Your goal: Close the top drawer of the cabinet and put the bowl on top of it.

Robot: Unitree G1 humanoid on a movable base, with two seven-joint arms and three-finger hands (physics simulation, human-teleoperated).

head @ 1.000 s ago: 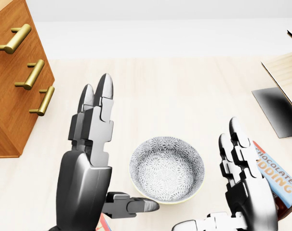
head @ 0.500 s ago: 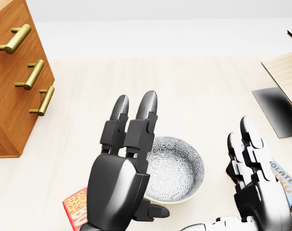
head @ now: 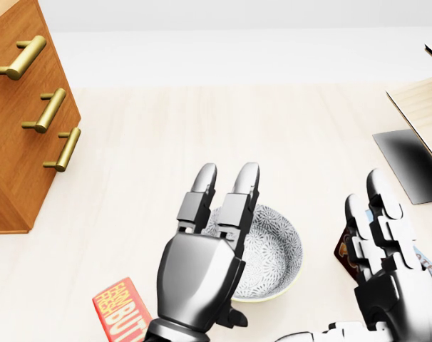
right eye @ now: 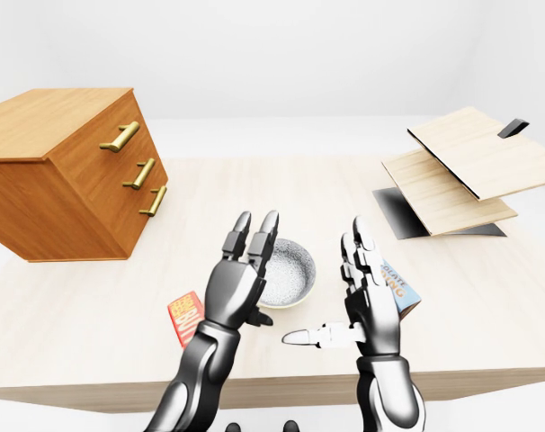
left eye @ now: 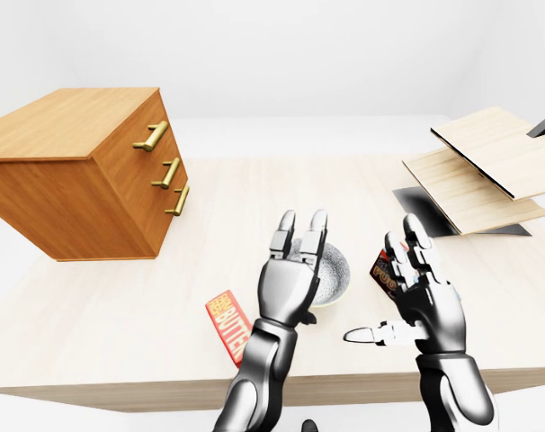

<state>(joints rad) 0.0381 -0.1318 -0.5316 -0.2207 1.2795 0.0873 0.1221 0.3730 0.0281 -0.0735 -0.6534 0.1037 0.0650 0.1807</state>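
The wooden cabinet (left eye: 84, 171) stands at the left of the table, its three brass-handled drawer fronts lying flush, top handle (left eye: 151, 135) included. A patterned grey-white bowl (head: 273, 246) rests on the table near the bottom edge of the head view. My left hand (head: 227, 214) hovers over the bowl's left part, fingers stretched out and open, covering that side of the rim. To the bowl's right, my right hand (head: 376, 242) is spread open, apart from the bowl, with its thumb pointing left below it.
A red snack box (head: 120, 310) lies left of my left wrist. A chocolate pudding box (right eye: 400, 290) lies under my right hand. Stacked wooden boards (left eye: 488, 166) and a dark slab (left eye: 421, 202) occupy the right. The table's near edge (left eye: 120, 389) runs along the bottom.
My left hand has swung right and lower, from beside the bowl to over its left part, uncovering the red box. The right hand drifted slightly right and down.
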